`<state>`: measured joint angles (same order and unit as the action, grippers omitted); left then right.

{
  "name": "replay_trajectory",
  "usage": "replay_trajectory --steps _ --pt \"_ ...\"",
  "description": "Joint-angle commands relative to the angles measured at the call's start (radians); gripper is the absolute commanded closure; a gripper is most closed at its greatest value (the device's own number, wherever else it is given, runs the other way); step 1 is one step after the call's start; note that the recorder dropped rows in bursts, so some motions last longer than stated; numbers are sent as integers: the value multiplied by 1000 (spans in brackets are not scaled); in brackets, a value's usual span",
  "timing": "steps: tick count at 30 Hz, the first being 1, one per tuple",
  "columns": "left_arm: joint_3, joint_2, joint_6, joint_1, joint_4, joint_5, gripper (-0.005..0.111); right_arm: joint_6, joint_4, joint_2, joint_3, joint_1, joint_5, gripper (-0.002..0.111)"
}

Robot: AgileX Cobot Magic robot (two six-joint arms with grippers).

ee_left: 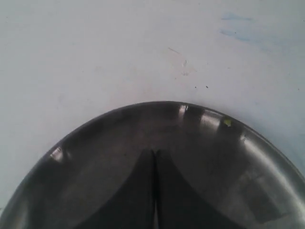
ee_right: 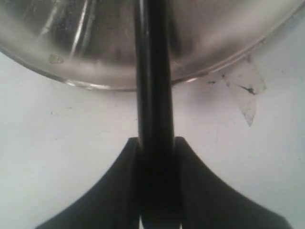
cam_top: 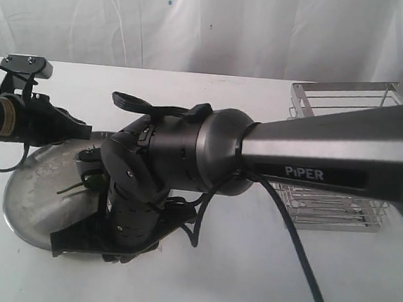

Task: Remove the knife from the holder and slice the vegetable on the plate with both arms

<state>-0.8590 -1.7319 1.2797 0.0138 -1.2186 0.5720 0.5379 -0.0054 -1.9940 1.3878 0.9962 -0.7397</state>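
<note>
**A:** Which step is the robot on?

**B:** The slicing, by the look of it. The holder (cam_top: 338, 205) stands well apart on the counter (cam_top: 246, 282) with no knife showing in it, and the right fingers (ee_right: 114, 191) are clamped on either side of the knife (ee_right: 153, 71). They are part-way closed, with the black shaft filling the gap between them.

**A:** Where does the blade sit?

**B:** In the right wrist view it runs out from the fingers across the rim of the plate (cam_top: 28, 199) and over the dish. Whether the edge touches anything cannot be told, because the right arm (cam_top: 314, 157) hides that spot from the exterior camera.

**A:** And the vegetable?

**B:** It lies on the plate, a small green chili (cam_top: 86, 182) with its thin stem pointing outward, half hidden beside the right wrist.

**A:** Is the other arm steadying it?

**B:** It does not appear so. The left fingers (ee_left: 133, 191) are pressed fully together over the plate with nothing between them. Only a green speck (ee_left: 227, 122) shows near the rim in that view.

**A:** So what does the next move call for?

**B:** Probably setting the blade squarely across the chili and pressing down. Such a small, round piece could roll or skid on the shiny steel. The left fingers would likely need to pin it by the stem end, clear of the cutting line.
</note>
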Motion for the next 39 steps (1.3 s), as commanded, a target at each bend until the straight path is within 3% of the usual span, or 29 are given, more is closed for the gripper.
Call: replay_trajectory --steps 1,5,20,39 --pt "2 -56 -4 -2 32 48 107 3 -10 6 6 -1 6 108" --pt "2 -75 -51 -2 55 161 107 -7 -8 6 6 -1 6 108" --pt "0 -71 -49 -2 64 213 107 20 13 -22 77 -1 -142 108" --pt "0 -71 -60 -2 66 212 107 22 21 -22 77 -1 -80 108"
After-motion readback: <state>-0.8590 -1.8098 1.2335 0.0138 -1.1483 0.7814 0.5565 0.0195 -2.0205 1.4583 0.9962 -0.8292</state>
